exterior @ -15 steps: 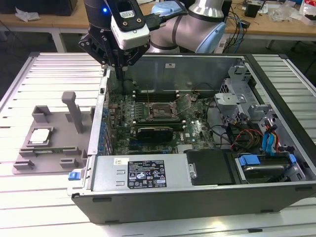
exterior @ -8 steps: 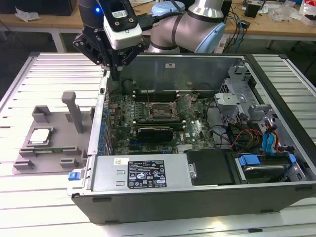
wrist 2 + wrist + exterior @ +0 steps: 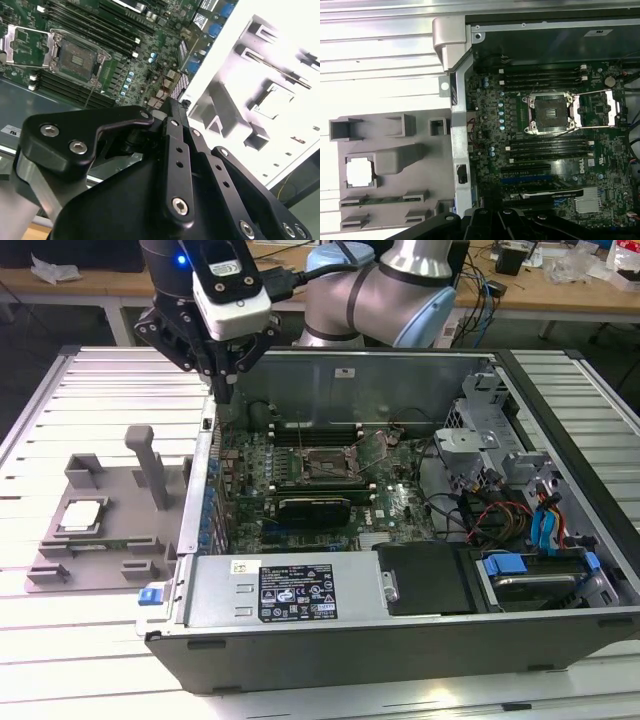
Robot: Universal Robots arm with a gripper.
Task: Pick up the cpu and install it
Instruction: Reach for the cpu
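Gripper (image 3: 224, 390) (image 3: 172, 107) hangs just above the wall of the open computer case (image 3: 420, 645) on the exterior view's left, toward the far corner. Fingers are pressed together with nothing between them (tips come to one point in the exterior view). Cpu (image 3: 82, 515) (image 3: 274, 102) (image 3: 360, 171) lies flat in a square recess of the grey plate (image 3: 110, 480) (image 3: 415, 175). The plate sits outside the case on the slatted table (image 3: 60, 410), well apart from the gripper. Socket (image 3: 318, 462) (image 3: 77, 57) (image 3: 549, 112) on the green board stands open, frame swung back.
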